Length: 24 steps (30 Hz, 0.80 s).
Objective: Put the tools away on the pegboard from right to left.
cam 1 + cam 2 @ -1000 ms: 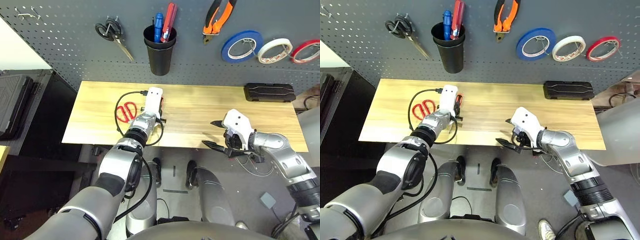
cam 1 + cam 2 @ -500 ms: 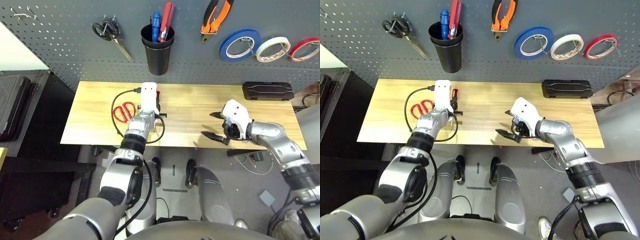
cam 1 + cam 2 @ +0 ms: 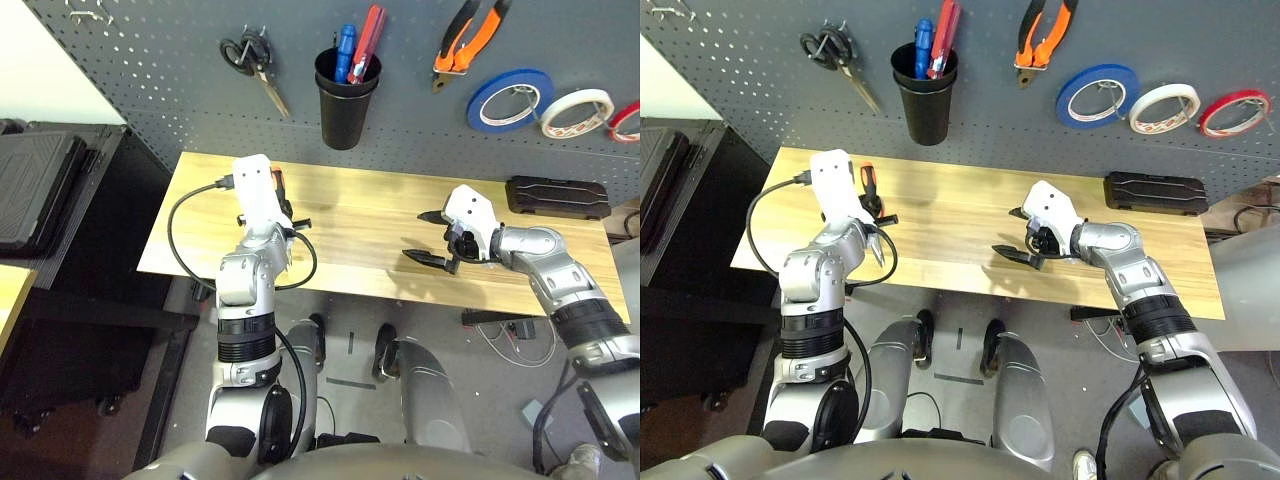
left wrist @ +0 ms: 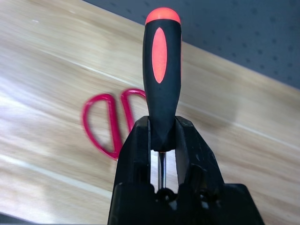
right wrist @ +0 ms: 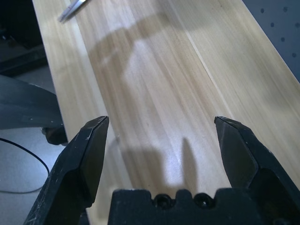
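Screwdriver lifted, bound for the pegboard cup.

Head view: left gripper (image 3: 868, 205) clamps the slim screwdriver (image 3: 867, 183) above the table (image 3: 960, 215); right gripper (image 3: 1018, 235) gapes empty. Black cup (image 3: 924, 92) already crowded.
Left wrist view: screwdriver looks light and rigid, held where handle meets shaft; red-handled scissors (image 4: 112, 123) lie below.

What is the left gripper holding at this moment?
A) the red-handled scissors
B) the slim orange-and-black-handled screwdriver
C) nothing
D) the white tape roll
B: in the left wrist view the left gripper is clamped on the slim orange-and-black-handled screwdriver, while the red-handled scissors lie on the wooden table.
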Each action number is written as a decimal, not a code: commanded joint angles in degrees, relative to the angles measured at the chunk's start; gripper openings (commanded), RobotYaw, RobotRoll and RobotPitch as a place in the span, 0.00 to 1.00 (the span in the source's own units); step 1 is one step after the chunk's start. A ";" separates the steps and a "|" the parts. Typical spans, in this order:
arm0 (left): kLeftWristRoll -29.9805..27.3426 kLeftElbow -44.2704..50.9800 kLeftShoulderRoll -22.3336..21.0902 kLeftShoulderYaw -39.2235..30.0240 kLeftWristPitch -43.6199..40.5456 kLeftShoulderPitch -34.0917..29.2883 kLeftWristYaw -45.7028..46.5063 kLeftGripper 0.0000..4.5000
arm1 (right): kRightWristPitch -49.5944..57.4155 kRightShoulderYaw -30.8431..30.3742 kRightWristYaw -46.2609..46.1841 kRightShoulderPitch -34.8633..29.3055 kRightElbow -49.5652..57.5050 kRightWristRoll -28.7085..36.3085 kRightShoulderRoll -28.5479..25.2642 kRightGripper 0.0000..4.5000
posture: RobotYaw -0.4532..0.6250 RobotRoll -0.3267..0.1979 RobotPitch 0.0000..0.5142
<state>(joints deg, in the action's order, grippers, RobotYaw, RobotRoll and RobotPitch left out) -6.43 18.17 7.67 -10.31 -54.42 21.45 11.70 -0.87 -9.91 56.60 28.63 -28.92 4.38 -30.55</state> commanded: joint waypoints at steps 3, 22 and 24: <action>-1.78 8.51 -0.40 2.05 8.40 -6.77 -3.61 0.13 | -3.72 1.81 1.26 0.87 -4.88 0.76 0.08 1.00 | 0.79 0.62 0.53; -12.99 20.20 -4.43 2.40 20.65 5.44 -8.52 0.13 | -10.02 18.10 6.78 -1.65 -4.75 15.09 -1.63 1.00 | 0.77 0.62 0.45; -14.20 19.41 -5.41 1.92 20.04 9.00 -8.69 0.13 | -10.08 20.67 9.03 -2.72 -2.82 18.51 -1.85 1.00 | 0.76 0.62 0.44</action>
<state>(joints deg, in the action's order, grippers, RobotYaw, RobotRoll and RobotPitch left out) -19.05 37.20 2.62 -8.38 -33.63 28.75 3.42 -10.37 8.41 63.64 27.58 -33.47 20.12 -31.27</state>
